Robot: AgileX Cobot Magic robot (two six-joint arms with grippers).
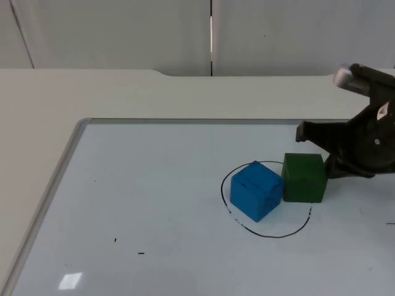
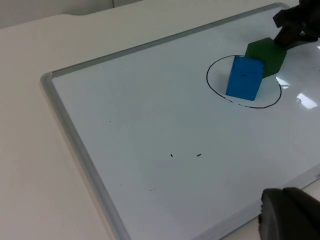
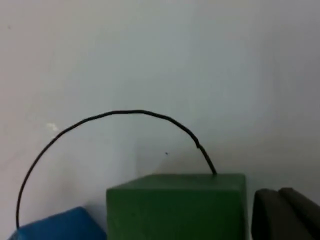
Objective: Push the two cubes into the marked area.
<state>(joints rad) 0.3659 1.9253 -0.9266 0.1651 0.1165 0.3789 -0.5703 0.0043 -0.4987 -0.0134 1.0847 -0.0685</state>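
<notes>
A blue cube (image 1: 256, 190) (image 2: 244, 77) stands inside the black circle (image 1: 271, 235) (image 2: 215, 87) drawn on the whiteboard. Right beside it, a green cube (image 1: 303, 177) (image 2: 267, 55) (image 3: 175, 206) straddles the circle's right-hand line (image 3: 125, 113). The two cubes touch or nearly touch. My right gripper (image 1: 333, 165) (image 2: 296, 24) is low at the green cube's right side, close against it. My left gripper (image 2: 289, 214) waits above the board's edge, far from both cubes.
The whiteboard has a grey frame (image 1: 79, 131) (image 2: 70, 135) and lies on the white table. A few small black marks (image 1: 115, 240) (image 2: 171, 155) dot its left half. A grey partition wall (image 1: 123, 31) closes the back.
</notes>
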